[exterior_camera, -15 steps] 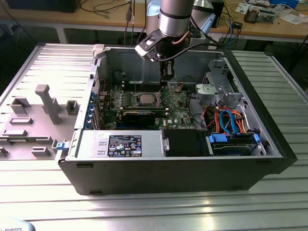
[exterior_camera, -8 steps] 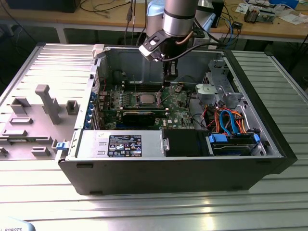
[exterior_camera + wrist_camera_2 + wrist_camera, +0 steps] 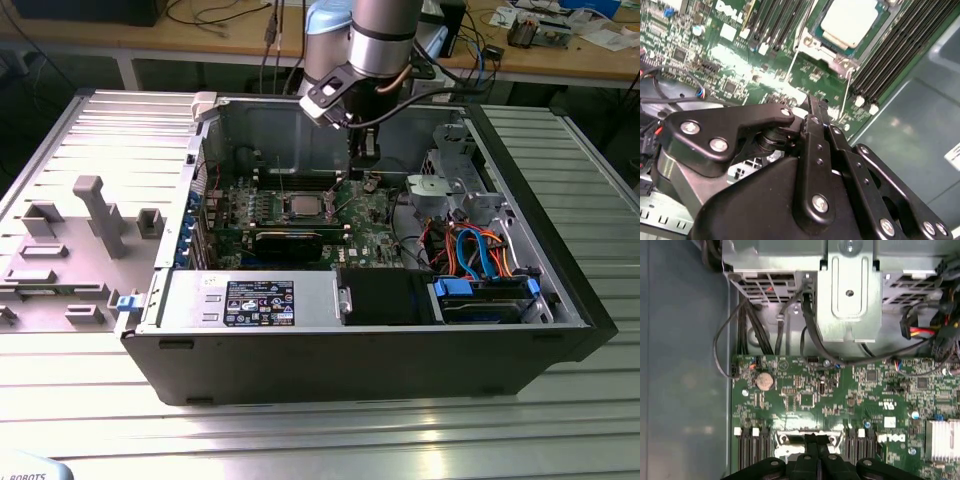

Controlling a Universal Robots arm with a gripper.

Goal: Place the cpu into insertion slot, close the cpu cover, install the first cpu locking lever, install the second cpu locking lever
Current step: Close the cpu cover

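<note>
**Cpu seated in the slot, end effector closed just off the socket**

All clock directions refer to the exterior view.

1. A grey fixture plate (image 3: 110,150) lies on the ribbed metal counter (image 3: 300,430) at 9 o'clock from the open computer case (image 3: 350,350).
2. Inside the case, the green motherboard (image 3: 365,235) occupies the centre. A labelled power supply (image 3: 250,300) sits at 6 o'clock from it, against the near wall.
3. The cpu (image 3: 303,207) lies flat in the insertion slot (image 3: 812,45), with its pale metal face (image 3: 847,22) up. A long black card (image 3: 290,240) lies at 6 o'clock from the cpu, just beside the slot.
4. In the second wrist view, two thin silver wire levers (image 3: 791,67) run out from the slot's edge toward the end effector. Whether the cpu cover is down over the chip cannot be told.
5. The end effector (image 3: 365,155) hangs from the arm at about 1 o'clock from the cpu, near it and low over the board. In both wrist views its fingers (image 3: 814,102) (image 3: 817,442) are together, with nothing seen between them.
6. A silver drive cage (image 3: 450,180) stands at 3 o'clock from the end effector. Blue and orange cables (image 3: 480,250) run at 5 o'clock from it.
</note>
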